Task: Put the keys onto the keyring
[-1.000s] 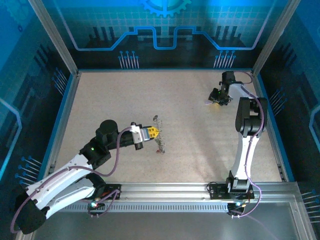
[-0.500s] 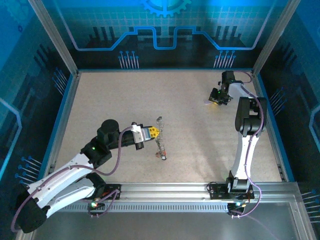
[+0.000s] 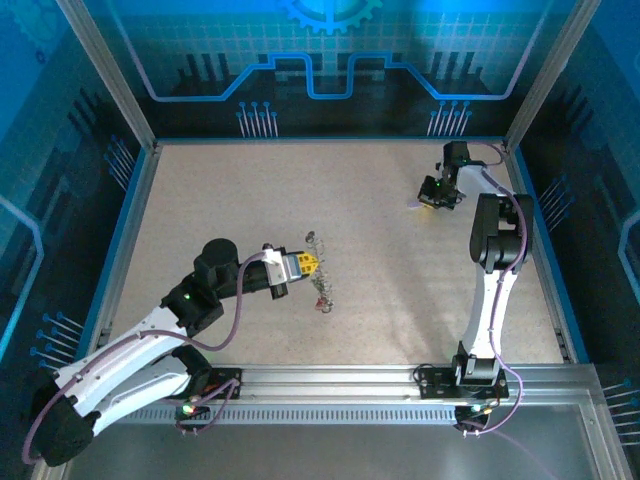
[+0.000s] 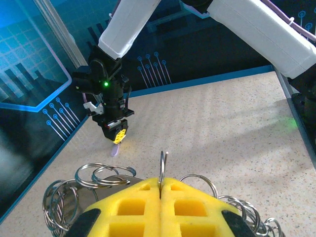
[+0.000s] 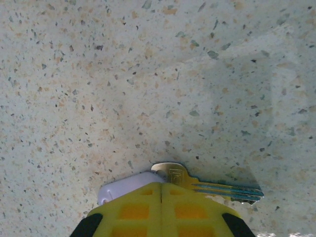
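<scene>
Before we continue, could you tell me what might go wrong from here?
The right gripper is shut at the head of the key, beside the lilac tag; the hold looks shallow, so the key could slip or twist. The left gripper pinches the keyring edge-on among tangled rings, which may snag.

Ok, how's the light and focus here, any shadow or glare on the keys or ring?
Top external: even light on the speckled table, blue-tinted walls, the tangle of metal rings too small to resolve. Left wrist: sharp; the thin grey metal hoop in the left gripper's yellow fingers glints. Right wrist: sharp; soft shadow edges cross the table, the silvery key glints.
</scene>
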Tool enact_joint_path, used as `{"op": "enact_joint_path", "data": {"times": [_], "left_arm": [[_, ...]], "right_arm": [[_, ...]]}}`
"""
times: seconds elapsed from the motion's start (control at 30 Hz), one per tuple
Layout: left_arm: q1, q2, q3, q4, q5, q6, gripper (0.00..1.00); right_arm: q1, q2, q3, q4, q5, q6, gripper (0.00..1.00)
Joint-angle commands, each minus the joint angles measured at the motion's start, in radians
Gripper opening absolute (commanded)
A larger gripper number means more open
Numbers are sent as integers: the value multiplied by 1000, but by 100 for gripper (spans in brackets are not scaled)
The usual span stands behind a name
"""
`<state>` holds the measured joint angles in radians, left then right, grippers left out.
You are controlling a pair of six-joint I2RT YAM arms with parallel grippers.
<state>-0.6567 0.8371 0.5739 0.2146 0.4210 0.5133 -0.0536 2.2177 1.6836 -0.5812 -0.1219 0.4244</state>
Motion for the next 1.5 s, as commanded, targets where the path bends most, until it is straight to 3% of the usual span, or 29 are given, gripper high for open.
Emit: {"op": "enact_joint_path", "data": {"times": [0.0,0.27,0.53,0.77,0.87,1.1,1.47], "left_arm": [[21,-15,-9,98,-6,-51,0],[84,23,-43,177,28,-165,0],[147,86,-88,334,71,-330,0],[173,115,-108,381,100,-356,0],[179,127,-115,395,103,-352,0],[196,170,-131,439,99,-360,0],[206,123,-143,410,15,-400,0]], "right_arm": [[2,-58,-50,24,-23,-5,0],[56,-283,-259,153,29,-19,0],[205,-539,-459,294,-8,-82,0],[366,-675,-484,296,-80,-190,0],[424,-711,-496,303,-149,-201,0],[545,-768,-505,292,-182,-198,0],[581,-748,-517,2,54,-245,0]]}}
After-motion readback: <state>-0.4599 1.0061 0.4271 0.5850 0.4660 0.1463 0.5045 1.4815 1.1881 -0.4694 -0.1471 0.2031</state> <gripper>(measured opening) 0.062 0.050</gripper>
